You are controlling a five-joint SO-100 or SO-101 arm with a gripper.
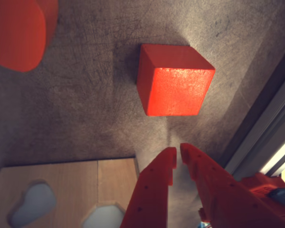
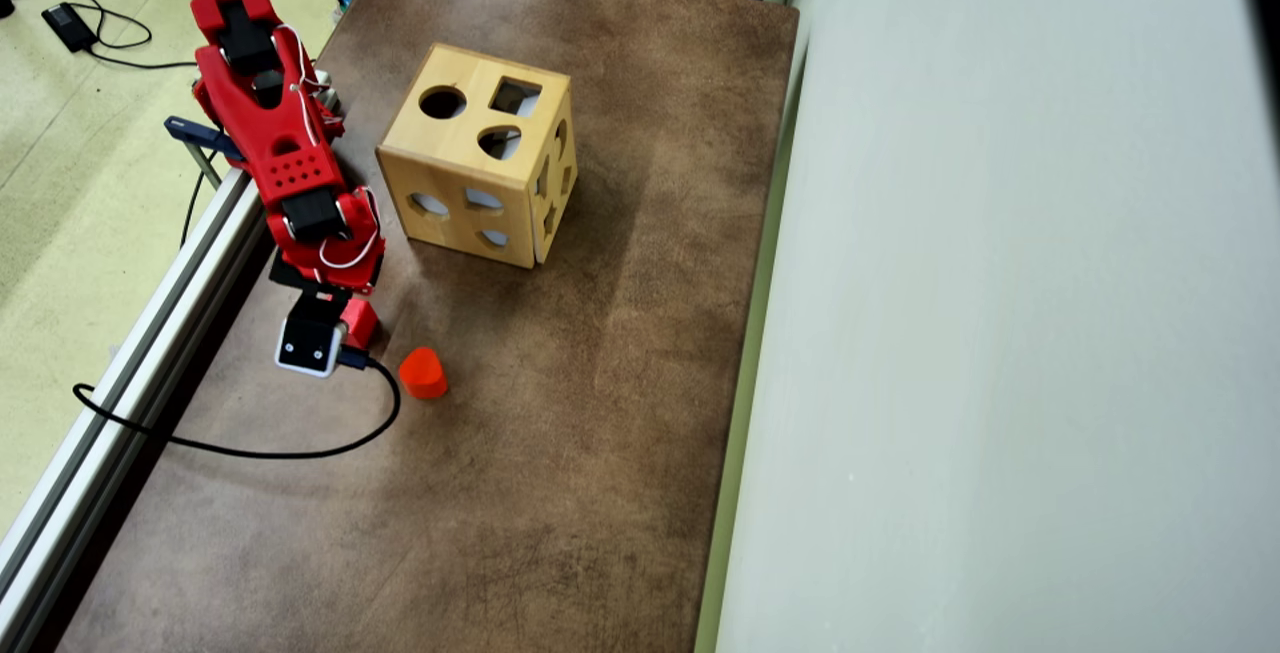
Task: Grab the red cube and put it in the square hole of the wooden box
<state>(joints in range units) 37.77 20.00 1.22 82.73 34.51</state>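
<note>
The red cube (image 1: 173,80) rests on the brown table, in the upper middle of the wrist view. My red gripper (image 1: 178,149) comes in from the bottom edge. Its jaws are almost together with only a thin gap, nothing is between them, and the tips stop a little short of the cube. In the overhead view the cube (image 2: 360,321) peeks out beside the white wrist camera (image 2: 308,343), and the fingers are hidden under the arm (image 2: 295,163). The wooden box (image 2: 480,173) stands upright, with its square hole (image 2: 515,96) on the top face. A corner of the box (image 1: 85,180) shows in the wrist view.
A second red block with a rounded shape (image 2: 423,373) lies near the cube and also shows in the wrist view (image 1: 14,33). A metal rail (image 2: 150,333) runs along the table's left edge. A black cable (image 2: 250,451) loops over the table. A pale wall (image 2: 1000,333) borders the right side.
</note>
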